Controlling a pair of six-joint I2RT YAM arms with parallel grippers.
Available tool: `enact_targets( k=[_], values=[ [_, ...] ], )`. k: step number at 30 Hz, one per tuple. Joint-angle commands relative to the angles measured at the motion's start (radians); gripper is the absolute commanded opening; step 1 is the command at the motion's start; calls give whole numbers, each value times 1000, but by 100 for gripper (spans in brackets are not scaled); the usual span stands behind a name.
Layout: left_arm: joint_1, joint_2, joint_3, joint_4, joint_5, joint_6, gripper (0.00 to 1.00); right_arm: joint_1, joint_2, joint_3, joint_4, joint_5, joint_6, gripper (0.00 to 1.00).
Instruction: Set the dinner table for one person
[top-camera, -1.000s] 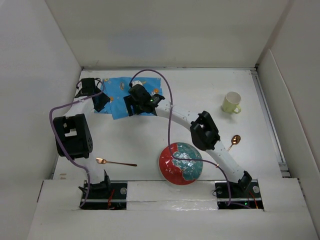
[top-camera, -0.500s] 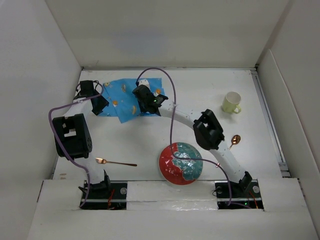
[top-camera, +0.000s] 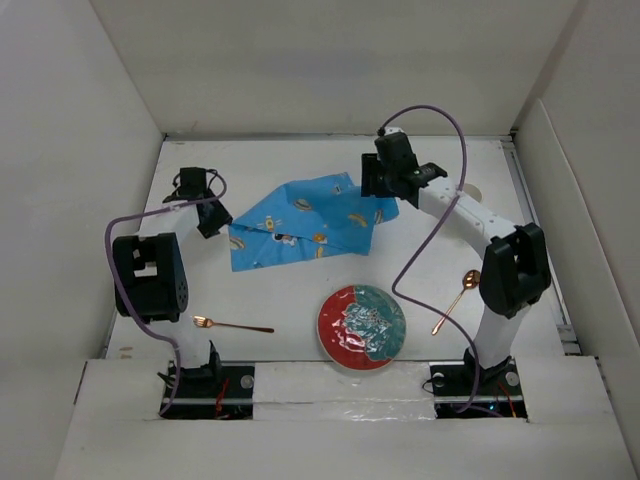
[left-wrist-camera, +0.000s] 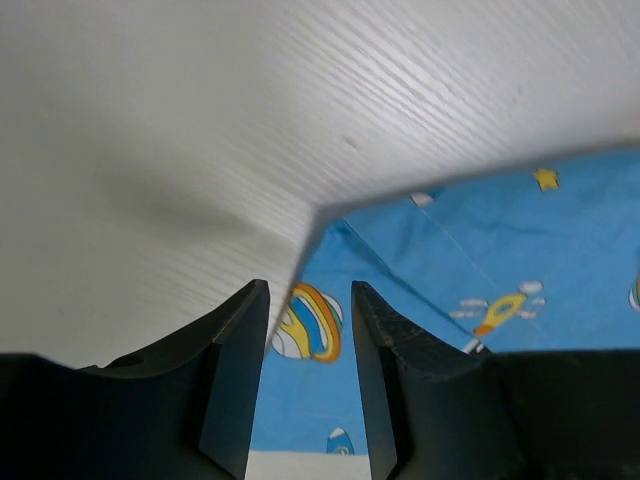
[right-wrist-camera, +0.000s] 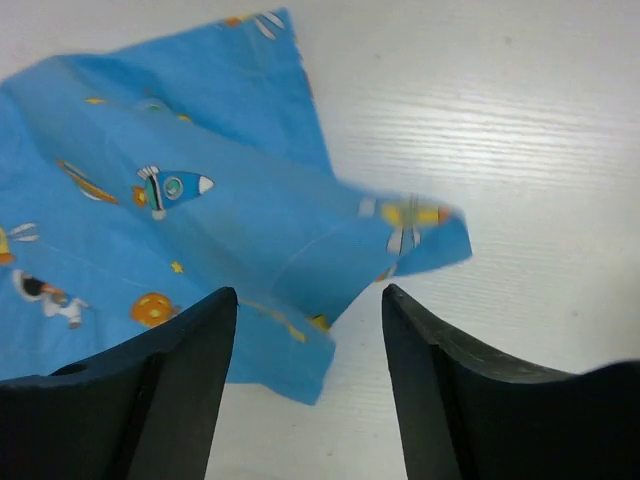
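Observation:
The blue mat (top-camera: 305, 222) printed with rockets and planets lies spread but rumpled on the white dinner table (top-camera: 290, 290), left of the centre at the back. My left gripper (top-camera: 210, 215) is at the mat's left corner. In the left wrist view its jaws (left-wrist-camera: 310, 290) stand slightly apart over the mat's edge (left-wrist-camera: 480, 260). My right gripper (top-camera: 385, 187) is over the mat's right corner. In the right wrist view it (right-wrist-camera: 310, 295) is wide open, with the blurred, curled corner (right-wrist-camera: 410, 225) loose below it.
A red and teal plate (top-camera: 362, 326) sits at the near centre. A copper fork (top-camera: 232, 324) lies near the left base. A copper spoon (top-camera: 460, 290) lies right of the plate. White walls (top-camera: 80, 200) enclose the table.
The right gripper swept right with the mat's corner, dragging the mat toward the centre, and now stands open with the corner loose. The right arm now covers the cup. The left gripper shifted slightly right.

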Motion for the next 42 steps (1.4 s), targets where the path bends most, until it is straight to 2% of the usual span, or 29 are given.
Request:
enact_targets(
  k=[1, 4, 6, 7, 8, 10, 13, 15, 16, 17, 19, 21, 28, 38, 42],
  values=[
    [-101, -136, -26, -60, -63, 72, 35, 0, -21, 18, -73, 18, -8, 72],
    [-149, -168, -52, -84, -86, 92, 34, 0, -92, 18, -85, 42, -2, 72],
    [-161, -193, -89, -115, -109, 89, 34, 26, -135, -26, -79, 47, 3, 46],
    [-161, -235, -112, -114, -103, 74, 34, 26, -152, -55, -75, 35, 14, 27],
    [-161, -260, -153, -106, -99, 70, 34, 39, -185, -83, -55, 18, 17, 0],
    [-161, -306, -187, -106, -99, 62, 34, 40, -210, -194, -17, -75, 18, 0],
    [-161, -325, -230, -117, -86, 62, 35, 49, -213, -299, 7, -111, 43, 0],
    [-161, -317, -257, -127, -65, 65, 36, 49, -201, -331, 20, -120, 48, 16],
    [-152, -315, -263, -127, -59, 66, 37, 49, -196, -347, 27, -135, 43, 28],
    [-152, -311, -272, -129, -56, 72, 38, 40, -184, -345, 22, -151, 40, 46],
    [-152, -299, -272, -141, -65, 76, 40, 40, -137, -319, 5, -166, 23, 50],
    [-152, -280, -264, -159, -60, 99, 43, 40, -109, -308, 1, -203, 12, 52],
    [-166, -248, -254, -163, -68, 122, 45, 60, 11, -262, -42, -180, -15, 53],
    [-187, -211, -231, -176, -170, 148, 47, 98, 140, -198, -96, -117, -23, 54],
    [-222, -168, -215, -181, -175, 151, 47, 107, 163, -189, -104, -96, -14, 49]
  ],
)
